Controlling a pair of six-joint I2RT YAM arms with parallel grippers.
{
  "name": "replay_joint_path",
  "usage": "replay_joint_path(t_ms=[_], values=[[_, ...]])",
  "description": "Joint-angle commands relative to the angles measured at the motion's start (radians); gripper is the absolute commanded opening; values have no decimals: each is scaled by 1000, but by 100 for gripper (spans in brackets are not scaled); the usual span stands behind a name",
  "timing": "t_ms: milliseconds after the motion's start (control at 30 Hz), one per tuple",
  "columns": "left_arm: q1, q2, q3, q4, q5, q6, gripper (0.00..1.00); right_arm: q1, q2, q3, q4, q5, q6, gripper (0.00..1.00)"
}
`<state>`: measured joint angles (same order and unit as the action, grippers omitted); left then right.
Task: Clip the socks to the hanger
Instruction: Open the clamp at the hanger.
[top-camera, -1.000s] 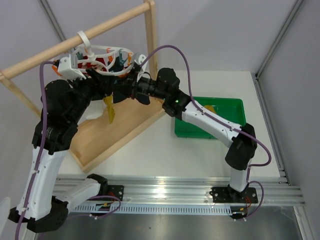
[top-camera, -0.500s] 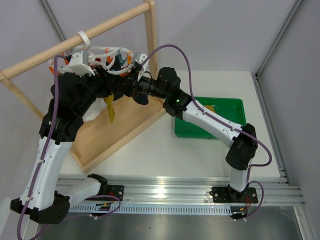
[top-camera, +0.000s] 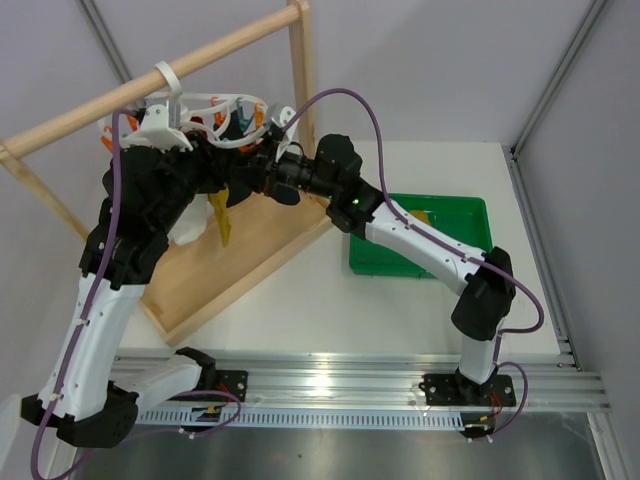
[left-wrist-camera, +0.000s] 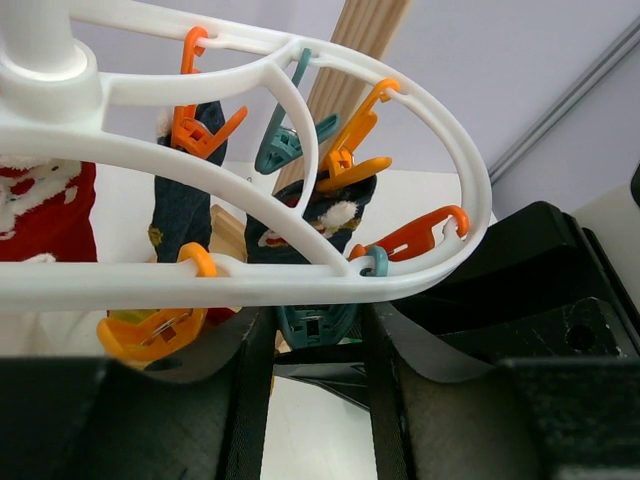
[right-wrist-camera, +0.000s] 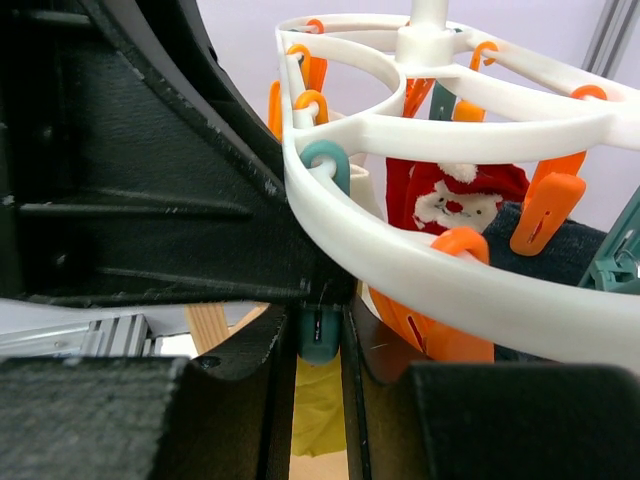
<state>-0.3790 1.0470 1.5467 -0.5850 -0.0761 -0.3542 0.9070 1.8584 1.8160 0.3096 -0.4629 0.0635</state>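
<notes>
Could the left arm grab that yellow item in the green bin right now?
Probably not: the left gripper is up at the hanger, and the right arm lies across the green bin with the yellow item in it.

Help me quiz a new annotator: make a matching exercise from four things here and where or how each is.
1 mustard-yellow fabric sock
2 green plastic bin
3 white plastic hanger hook
4 red fabric sock

A looped over the wooden bar
B shows a Santa face
C on the white table
D dangling above the wooden tray

Pairs: 1-D, 2-C, 3-A, 4-B
</notes>
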Motion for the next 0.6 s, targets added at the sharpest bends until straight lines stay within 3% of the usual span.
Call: replay_joint_path(t_ms=[0, 100, 200, 233, 267, 333, 467, 567], values=[[-11, -8, 6, 105, -33, 21, 33, 12, -44, 23, 19, -22, -4, 1], [-12, -12, -3, 120, -39, 23, 22, 13, -47, 14, 10, -14, -8, 4], [-12, -12, -4, 120, -44, 23, 12, 12, -71, -24, 10, 7, -11, 19], [-12, -10, -8, 125, -45, 23, 10, 12, -80, -38, 11, 13, -13, 25], [-12, -8, -13, 123, -48, 23, 8, 10, -90, -52, 11, 20, -17, 40], [-14, -8, -17, 122, -48, 21, 4, 10, -126, -93, -13, 50, -31, 59], [-14, -7, -33, 122, -56, 18, 2, 10, -215, -176, -101, 140, -59, 80], [-14, -8, -46, 126, -59, 15, 5, 9, -309, -263, -185, 245, -96, 86]])
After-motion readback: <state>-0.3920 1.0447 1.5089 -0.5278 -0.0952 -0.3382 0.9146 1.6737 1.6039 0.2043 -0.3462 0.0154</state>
